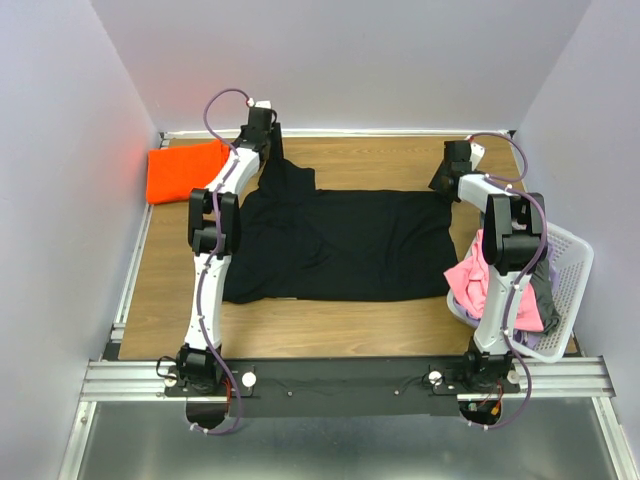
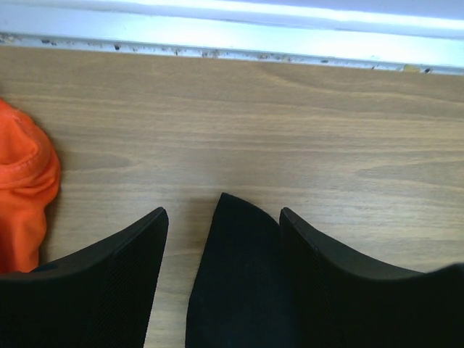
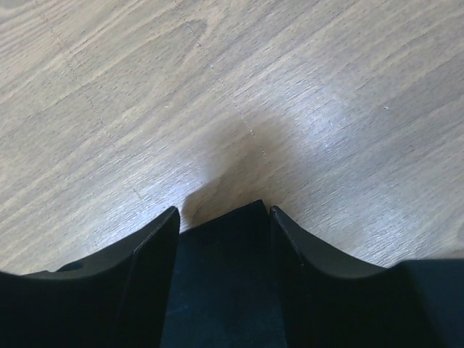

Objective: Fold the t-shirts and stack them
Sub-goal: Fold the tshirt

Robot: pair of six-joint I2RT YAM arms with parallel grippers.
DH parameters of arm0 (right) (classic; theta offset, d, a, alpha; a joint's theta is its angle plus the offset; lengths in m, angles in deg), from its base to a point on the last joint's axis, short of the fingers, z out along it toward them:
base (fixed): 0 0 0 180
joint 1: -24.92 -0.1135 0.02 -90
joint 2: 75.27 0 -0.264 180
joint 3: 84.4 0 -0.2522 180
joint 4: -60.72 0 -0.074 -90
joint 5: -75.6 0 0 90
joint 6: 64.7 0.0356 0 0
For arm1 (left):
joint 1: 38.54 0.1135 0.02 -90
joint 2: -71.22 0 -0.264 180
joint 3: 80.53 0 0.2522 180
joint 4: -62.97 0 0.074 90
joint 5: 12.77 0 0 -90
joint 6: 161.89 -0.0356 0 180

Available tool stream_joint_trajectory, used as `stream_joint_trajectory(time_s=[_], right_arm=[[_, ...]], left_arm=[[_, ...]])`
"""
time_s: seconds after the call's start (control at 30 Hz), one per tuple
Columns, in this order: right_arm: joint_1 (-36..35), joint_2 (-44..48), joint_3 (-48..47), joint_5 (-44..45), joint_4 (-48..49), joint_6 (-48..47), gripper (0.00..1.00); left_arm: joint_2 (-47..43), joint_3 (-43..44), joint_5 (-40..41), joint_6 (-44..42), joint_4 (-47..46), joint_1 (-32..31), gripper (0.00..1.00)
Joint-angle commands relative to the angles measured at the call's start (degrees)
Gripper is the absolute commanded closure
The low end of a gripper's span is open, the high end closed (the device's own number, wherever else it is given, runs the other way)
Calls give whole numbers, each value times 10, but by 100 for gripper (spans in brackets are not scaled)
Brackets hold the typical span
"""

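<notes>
Black soft t-shirt [image 1: 350, 245] spread flat, woodgrain table [image 1: 380, 160]

The left arm [image 1: 203, 300] and right arm [image 1: 490, 312] had white links, black joints, looping purple cables [image 1: 208, 112] and textured black fingers [image 2: 109, 290].

This is a robotics lab test cell. Plain pale walls [image 1: 60, 150] box in a wood-grain tabletop [image 1: 390, 160] on three sides. A slotted aluminium rail [image 1: 340, 378] runs along the near edge, and two white-and-black robot arms are bolted to it, the left arm [image 1: 205, 290] and the right arm [image 1: 495, 310]. Purple cables [image 1: 209, 112] loop loosely off their joints.
</notes>
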Motion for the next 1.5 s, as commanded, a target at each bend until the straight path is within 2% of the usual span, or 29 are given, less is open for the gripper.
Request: stream_joint_trajectory(time_s=[0.0, 0.2, 0.57, 0.77, 1.13, 1.33, 1.4, 1.43, 1.47], right_arm=[[3, -4, -6, -8, -4, 9, 41], [3, -8, -3, -23, -4, 10, 41], [3, -19, -2, -60, 4, 11, 40], [3, -16, 1, -63, 8, 9, 41], [3, -10, 9, -65, 12, 7, 44], [3, -14, 6, -67, 12, 7, 49], [3, -12, 7, -62, 11, 7, 56], [3, -9, 9, -61, 11, 7, 63], [2, -7, 10, -55, 11, 9, 74]], left_arm=[[14, 16, -12, 10, 35, 7, 29], [42, 54, -24, 23, 59, 16, 29], [69, 67, -65, 42, 74, 17, 31], [77, 70, -88, 40, 75, 11, 46], [66, 54, -89, 38, 63, 10, 100], [37, 18, -83, 33, 32, 10, 100], [26, -2, -83, 33, 19, 10, 100], [14, -8, -86, 32, 9, 10, 100], [7, -13, -88, 31, 4, 10, 100]])
